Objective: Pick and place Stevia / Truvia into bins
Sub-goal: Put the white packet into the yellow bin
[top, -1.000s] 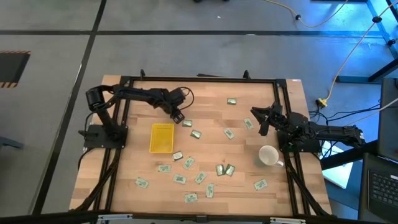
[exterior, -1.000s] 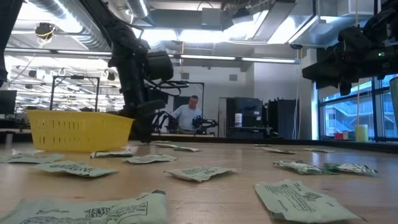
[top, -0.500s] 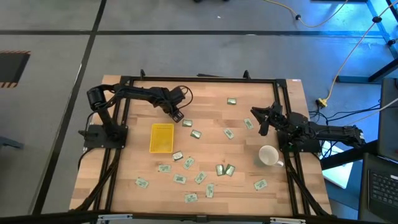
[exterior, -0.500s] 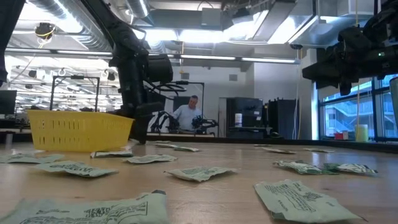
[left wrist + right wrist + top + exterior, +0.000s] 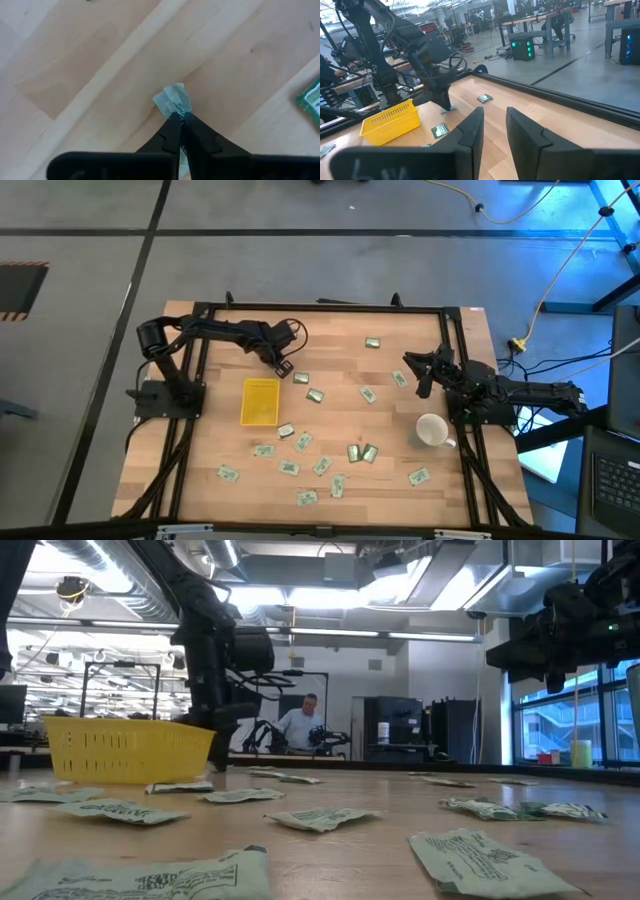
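Pinching one light, crumple-prone Stevia sachet [image 5: 173, 101] across its middle, my left claw [image 5: 178, 119] sits fully closed, seemingly at the yellow tray's [image 5: 261, 401] one o'clock.

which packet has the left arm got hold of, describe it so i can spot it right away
Start at the yellow tray on the left half of the wooden table. Just past the tray's far right corner, the left claw is shut on one pale green packet. It is the only packet pinched between fingers; every other one lies loose on the wood.
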